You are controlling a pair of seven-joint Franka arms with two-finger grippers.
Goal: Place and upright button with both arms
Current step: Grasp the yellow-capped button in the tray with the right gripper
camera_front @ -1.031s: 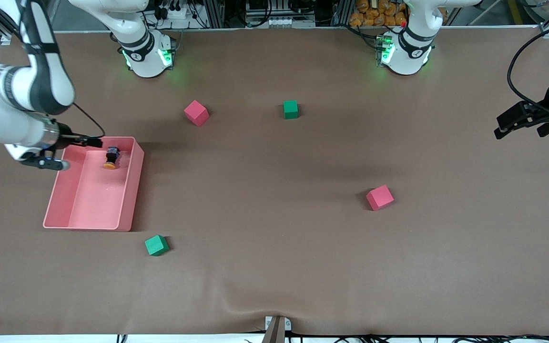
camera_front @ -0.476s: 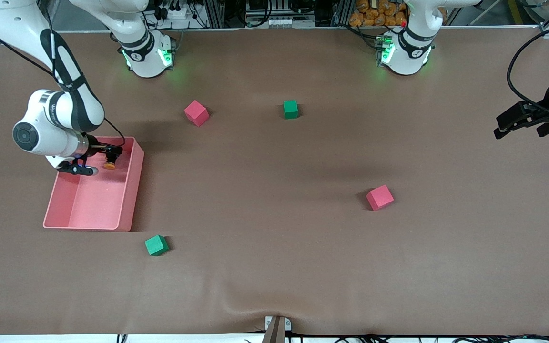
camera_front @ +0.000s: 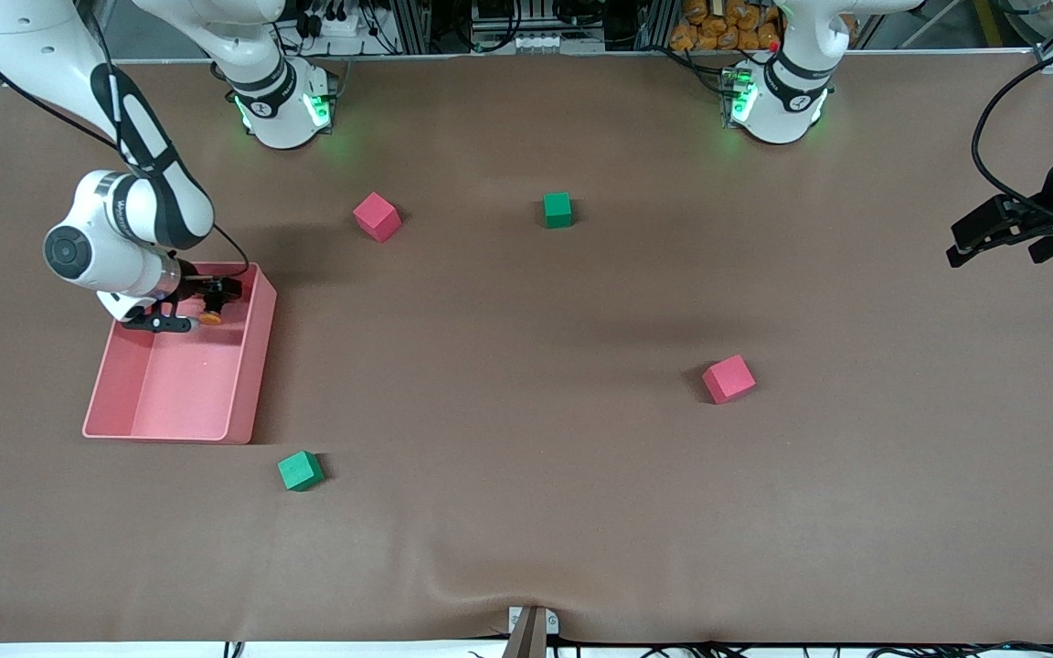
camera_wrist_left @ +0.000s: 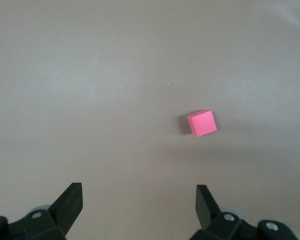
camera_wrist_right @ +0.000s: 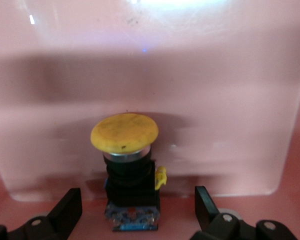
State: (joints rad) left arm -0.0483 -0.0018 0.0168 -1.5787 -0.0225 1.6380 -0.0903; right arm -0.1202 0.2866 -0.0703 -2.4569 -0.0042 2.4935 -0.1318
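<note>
Front view: the right gripper (camera_front: pixel 207 302) has swung in from the table edge at the right arm's end and now sits low inside the pink tray (camera_front: pixel 252 366), which lies near that edge of the table (camera_front: pixel 526 530). Its fingers reach the button (camera_front: pixel 210 316), whose orange cap shows just past the fingertips, in the part of the tray nearest the robot bases. The left gripper (camera_front: pixel 993 233) waits over the edge at the left arm's end, unmoved. Two red cubes (camera_front: pixel 377 217) (camera_front: pixel 728 378) and two green cubes (camera_front: pixel 558 209) (camera_front: pixel 300 471) lie scattered on the cloth, the last near the tray's corner toward the front edge.

Left wrist view: the left gripper (camera_wrist_left: pixel 139 200) is spread wide and empty over bare cloth, one red cube (camera_wrist_left: pixel 202 123) well ahead of it.

Right wrist view: the right gripper (camera_wrist_right: pixel 138 206) is spread, its fingers either side of the button (camera_wrist_right: pixel 128 165) without touching it. The button lies on the tray floor (camera_wrist_right: pixel 230 100), cap toward the middle of the tray.

The approach looks finished, so the closing pinch should come next. The pick itself is not yet made.
</note>
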